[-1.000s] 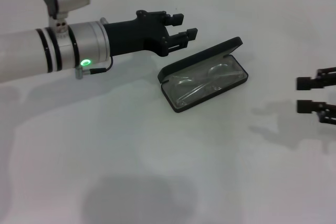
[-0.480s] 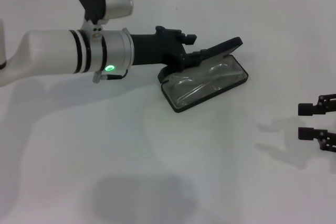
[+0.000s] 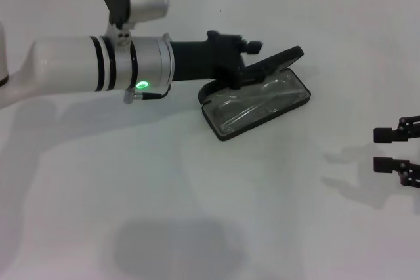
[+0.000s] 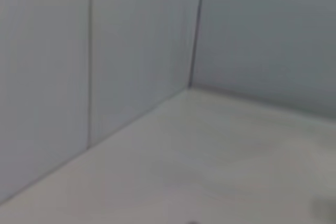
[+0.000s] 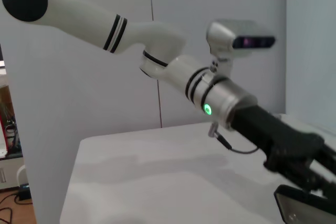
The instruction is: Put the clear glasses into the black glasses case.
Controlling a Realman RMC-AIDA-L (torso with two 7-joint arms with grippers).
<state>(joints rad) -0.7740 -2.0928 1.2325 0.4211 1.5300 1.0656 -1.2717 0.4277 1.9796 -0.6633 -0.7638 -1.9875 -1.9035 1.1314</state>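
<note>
While the white table (image 3: 197, 214) spreads bare in front, the clear glasses (image 3: 252, 101) lie inside the black glasses case (image 3: 226, 130).
Right gripper (image 3: 392, 150) waits at three o'clock, jaws parted; left gripper (image 3: 248, 60) meets the lid at twelve, its jaws part open; pale wall panels (image 4: 131, 51) behind.

- Head view: bright, even light from overhead; the white table (image 3: 197, 195) is nearly washed out.
- Soft grey shadows lie on it, a broad one at 6 o'clock.
- Pale glare sits on the black glasses case (image 3: 257, 101) lining.
- Left wrist view: blurred throughout, dim bluish.
- Right wrist view: sharp, softening at 4 o'clock.
</note>
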